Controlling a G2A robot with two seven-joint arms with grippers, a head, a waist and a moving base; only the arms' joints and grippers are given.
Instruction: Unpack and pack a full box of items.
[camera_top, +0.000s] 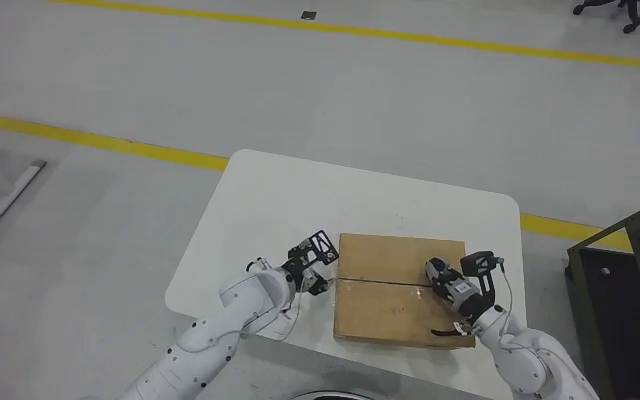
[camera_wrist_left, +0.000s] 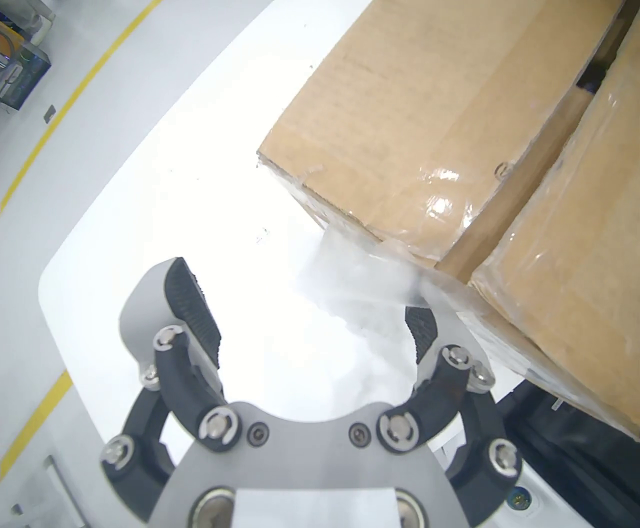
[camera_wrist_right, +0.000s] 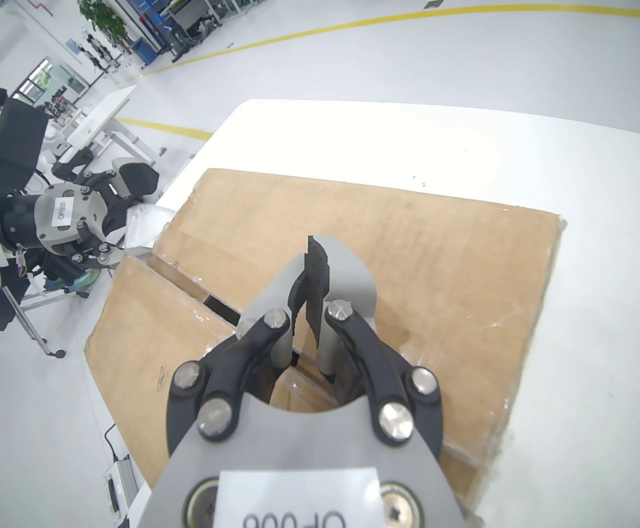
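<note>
A loose strip of clear tape (camera_wrist_left: 350, 280) hangs off the end of your box (camera_top: 400, 285) at the seam, lying against one pad of your left gripper (camera_wrist_left: 300, 300), whose fingers are spread wide. A dark frame (camera_top: 605, 290) stands on the floor off the table's right side. The box sits at the near edge of the white table (camera_top: 300, 200), with tabletop stretching beyond it and to its left. It is plain brown cardboard, its two top flaps parted by a narrow gap (camera_wrist_right: 215, 302), and your right gripper (camera_wrist_right: 312, 260) sits over that seam with fingers pressed together.
</note>
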